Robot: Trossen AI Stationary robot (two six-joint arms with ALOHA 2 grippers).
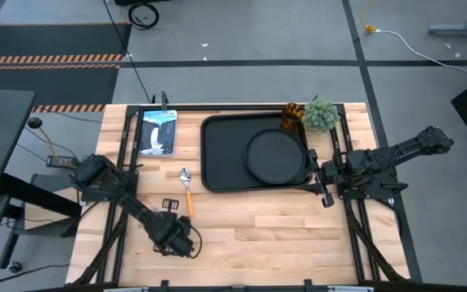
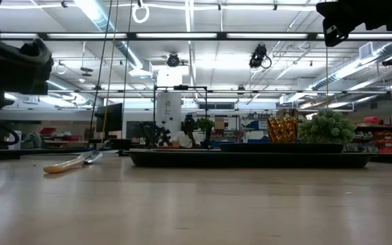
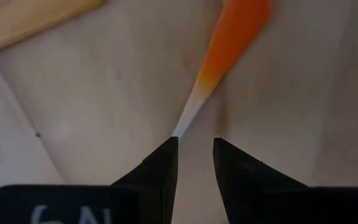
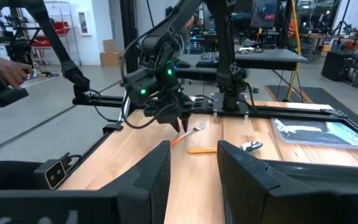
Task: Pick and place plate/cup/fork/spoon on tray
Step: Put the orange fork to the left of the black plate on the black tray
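A light wooden table (image 1: 282, 235) made of joined planks fills the lower middle of the overhead frame. On it, toward the upper left of the tabletop, lies a picture booklet (image 1: 157, 131) with a blue and white cover. Near the table's upper right sits a fuzzy green plant ball (image 1: 321, 114); in the level view it shows right of centre as a rounded green clump (image 2: 326, 127). The floor (image 1: 258, 40) around the table is grey. Orange-and-black hazard striping (image 1: 51, 58) runs across the upper left. A white cable (image 1: 416, 45) snakes across the upper right. A coil of black cable lies at the top edge.
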